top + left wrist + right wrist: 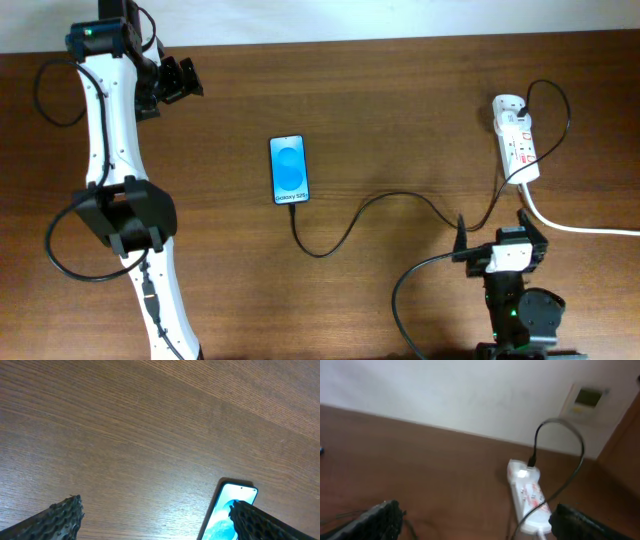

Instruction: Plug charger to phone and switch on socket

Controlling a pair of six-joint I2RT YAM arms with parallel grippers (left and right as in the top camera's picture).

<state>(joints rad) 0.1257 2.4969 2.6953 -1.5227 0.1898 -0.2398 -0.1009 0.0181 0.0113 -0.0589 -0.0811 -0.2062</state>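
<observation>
The phone (pixel 289 170) is lying screen-up on the table (pixel 400 100). The charger (pixel 400 196) is running slack from its bottom edge to the socket (pixel 517 140), so the plug is looking seated, though I cannot confirm it. The left jaws are hanging open and empty, well apart from the phone. The right jaws, also open and empty, are facing the socket, probably lining up on a red switch.
</observation>
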